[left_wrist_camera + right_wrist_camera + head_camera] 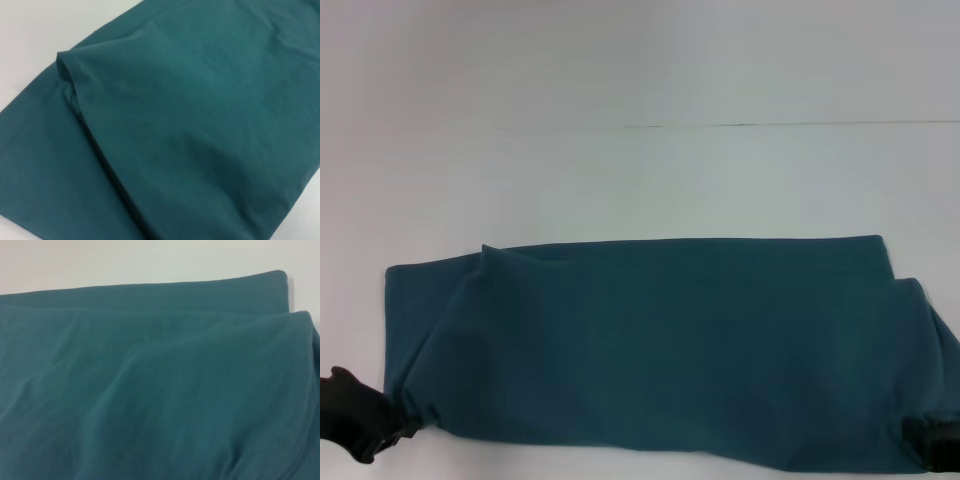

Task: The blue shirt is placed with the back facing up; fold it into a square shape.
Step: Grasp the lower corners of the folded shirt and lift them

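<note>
Currently, status by part:
Left gripper (360, 420): at the near-left corner of the shirt, touching the bunched hem; looks pinched on the cloth, but the fingers are not clear enough to tell.
Right gripper (935, 440): at the near-right corner, mostly out of view; grip state cannot be told either.
Blue shirt (650, 350): lies on the white table (620, 170) as a long horizontal band, plain side up, one layer lapped over another, far edge straight, near corners puckered.
Handling: judged soft, light, limp; will drape and drag, no stiffness to hold a crease.
Grip points: both near corners, through all layers, so the fold carries evenly.
Risk: a layer slipping skews the square.
</note>
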Robot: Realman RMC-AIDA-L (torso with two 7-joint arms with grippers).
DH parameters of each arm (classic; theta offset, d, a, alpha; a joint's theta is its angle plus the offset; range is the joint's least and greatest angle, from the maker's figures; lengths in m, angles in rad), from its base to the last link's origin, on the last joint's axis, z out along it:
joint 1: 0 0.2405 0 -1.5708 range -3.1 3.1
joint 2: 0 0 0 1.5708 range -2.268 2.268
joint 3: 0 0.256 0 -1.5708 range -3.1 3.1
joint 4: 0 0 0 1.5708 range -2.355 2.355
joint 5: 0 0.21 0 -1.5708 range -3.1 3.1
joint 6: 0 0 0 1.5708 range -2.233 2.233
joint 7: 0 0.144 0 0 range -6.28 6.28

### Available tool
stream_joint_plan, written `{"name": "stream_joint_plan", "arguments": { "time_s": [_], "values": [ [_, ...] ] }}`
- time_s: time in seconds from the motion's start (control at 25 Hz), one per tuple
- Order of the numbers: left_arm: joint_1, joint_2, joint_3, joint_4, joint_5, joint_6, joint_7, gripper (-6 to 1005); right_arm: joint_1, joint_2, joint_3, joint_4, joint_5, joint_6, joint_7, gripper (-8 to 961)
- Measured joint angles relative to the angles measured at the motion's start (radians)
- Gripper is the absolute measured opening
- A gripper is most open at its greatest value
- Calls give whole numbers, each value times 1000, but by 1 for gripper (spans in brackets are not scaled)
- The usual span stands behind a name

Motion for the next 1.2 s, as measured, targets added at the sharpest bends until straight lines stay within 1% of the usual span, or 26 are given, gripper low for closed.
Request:
{"name": "stream_joint_plan", "arguments": {
  "time_s": [0.4,0.64,0.76,0.84,1.0,1.08,1.2],
  "values": [
    [-8,0,-7,-6,-12,-13,-2,78,20,-6,22,2,5,-36,-5,99],
    [-9,5,-31,-1,-41,-22,-4,87,40,-8,59,2,8,-74,18,102],
    [-25,6,-52,0,-42,-23,-20,92,57,-14,78,2,17,-93,25,104],
    [-38,9,-62,-1,-32,-21,-46,95,70,-16,95,1,33,-108,23,173],
    [-48,14,-65,3,-20,-16,-69,256,98,-18,129,-1,70,-140,14,311],
    [-47,15,-64,11,-18,-13,-69,323,111,-18,148,-5,78,-155,12,529],
    [-43,15,-64,26,-18,-8,-69,403,123,-18,173,-20,87,-167,10,529]
  ]
}}
